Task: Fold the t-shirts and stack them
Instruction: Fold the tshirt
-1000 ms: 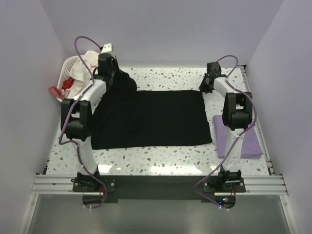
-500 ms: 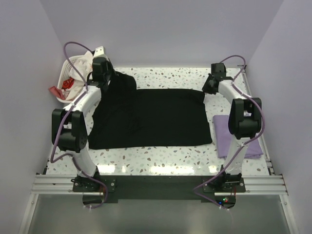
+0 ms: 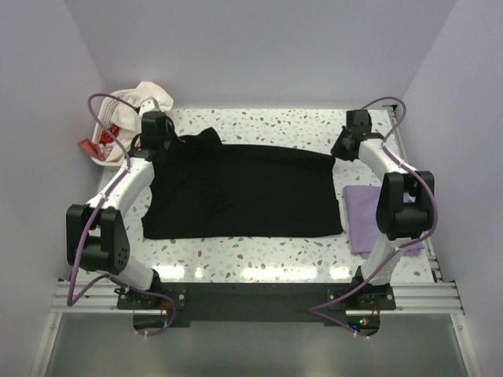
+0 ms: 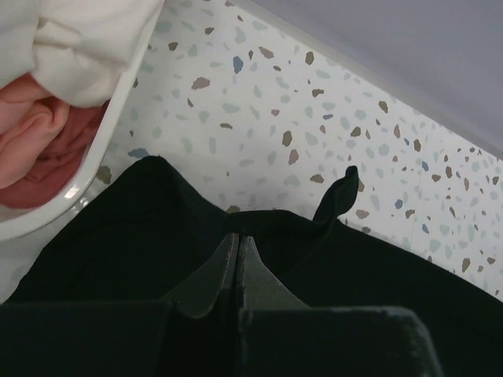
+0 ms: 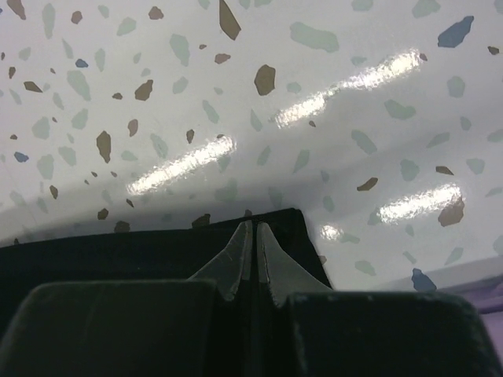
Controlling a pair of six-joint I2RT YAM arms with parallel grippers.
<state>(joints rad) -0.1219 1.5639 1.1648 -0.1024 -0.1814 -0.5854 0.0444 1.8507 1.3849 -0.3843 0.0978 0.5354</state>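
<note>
Both pairs of jaws are pressed together on the large plain black cloth t-shirt: left gripper at its far-left edge, right gripper at its far-right corner.

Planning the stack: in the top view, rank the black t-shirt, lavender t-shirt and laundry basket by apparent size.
1. black t-shirt, by far the largest.
2-3. lavender t-shirt and laundry basket look alike; both are partly hidden, so unranked.
</note>
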